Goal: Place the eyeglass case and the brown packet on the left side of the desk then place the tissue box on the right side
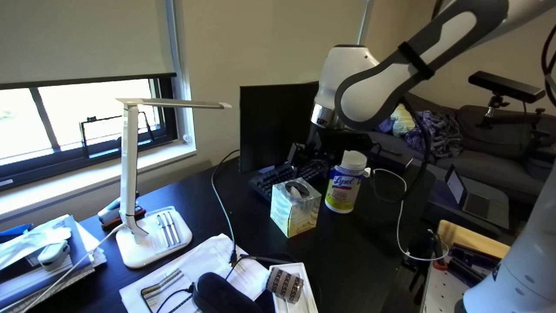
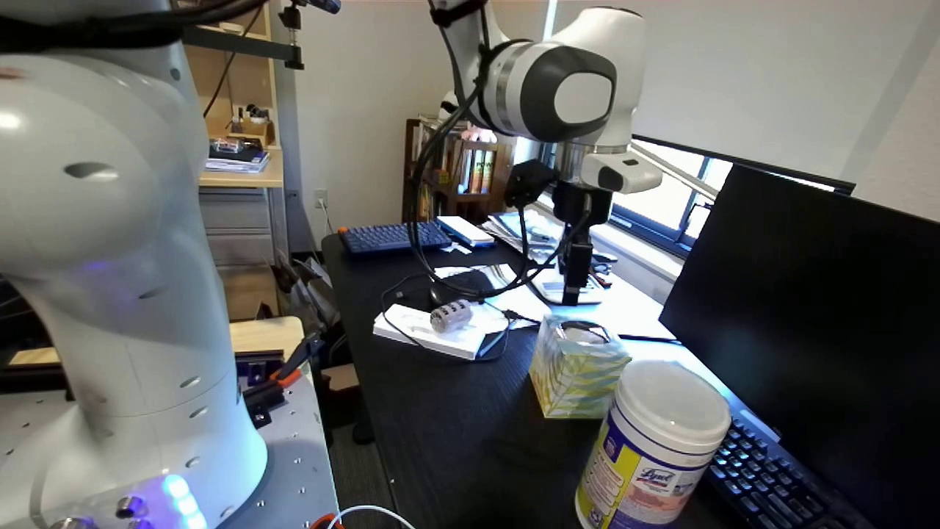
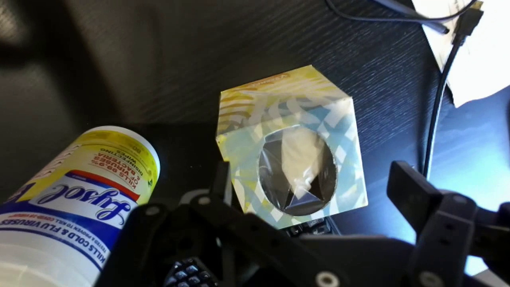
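In an exterior view: your tissue box (image 1: 295, 211) stands upright on the worktop (image 1: 347, 256), just beside the keyboard (image 1: 278, 174), near the wipes tub (image 1: 345, 184) but apart from it. The eyeglass case (image 1: 221, 295) lies nearer the camera, overlapping the papers (image 1: 208, 256).

In an exterior view: the monitor (image 2: 786, 330) rises behind the keyboard; your jaws point down, tips appearing just above the box's top.

Wrist view: jaws spread wide, holding nothing. The box shows between them, nearer the jaw on the tub's side — recentre before descending, so that jaw clears both.

Handling (judged): light, thin card; stiff along the edges, walls likely to buckle under a hard squeeze. Smooth print may slip a little. Take two opposite side walls, below the top rim — not the opening, where the tissue (image 3: 303, 155) would tear. Close gently.
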You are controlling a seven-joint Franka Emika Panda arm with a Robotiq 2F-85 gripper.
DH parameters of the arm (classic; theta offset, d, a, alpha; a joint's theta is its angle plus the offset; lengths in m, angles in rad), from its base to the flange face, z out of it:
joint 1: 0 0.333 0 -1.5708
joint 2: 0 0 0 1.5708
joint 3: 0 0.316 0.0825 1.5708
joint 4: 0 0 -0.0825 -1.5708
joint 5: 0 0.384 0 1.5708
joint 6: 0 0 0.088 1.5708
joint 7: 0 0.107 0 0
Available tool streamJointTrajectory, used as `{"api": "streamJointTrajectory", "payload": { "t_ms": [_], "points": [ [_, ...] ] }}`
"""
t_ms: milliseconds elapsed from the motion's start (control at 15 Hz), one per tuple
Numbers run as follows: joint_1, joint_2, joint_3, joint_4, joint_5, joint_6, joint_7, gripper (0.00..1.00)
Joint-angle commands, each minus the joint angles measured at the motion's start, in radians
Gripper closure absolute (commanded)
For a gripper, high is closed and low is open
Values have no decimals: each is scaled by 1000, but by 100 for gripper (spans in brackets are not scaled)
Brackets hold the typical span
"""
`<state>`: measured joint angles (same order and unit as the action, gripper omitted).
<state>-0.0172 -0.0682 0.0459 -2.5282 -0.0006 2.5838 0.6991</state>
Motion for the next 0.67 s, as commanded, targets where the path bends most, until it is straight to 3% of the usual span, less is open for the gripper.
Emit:
{"api": "streamJointTrajectory", "payload": {
  "t_ms": [0,133,600],
  "points": [
    [-6,110,-22,82,1,33,21,0],
    [6,77,-33,56,1,23,-3,0],
    [0,133,-55,92,7,16,-83,0]
  ]
}}
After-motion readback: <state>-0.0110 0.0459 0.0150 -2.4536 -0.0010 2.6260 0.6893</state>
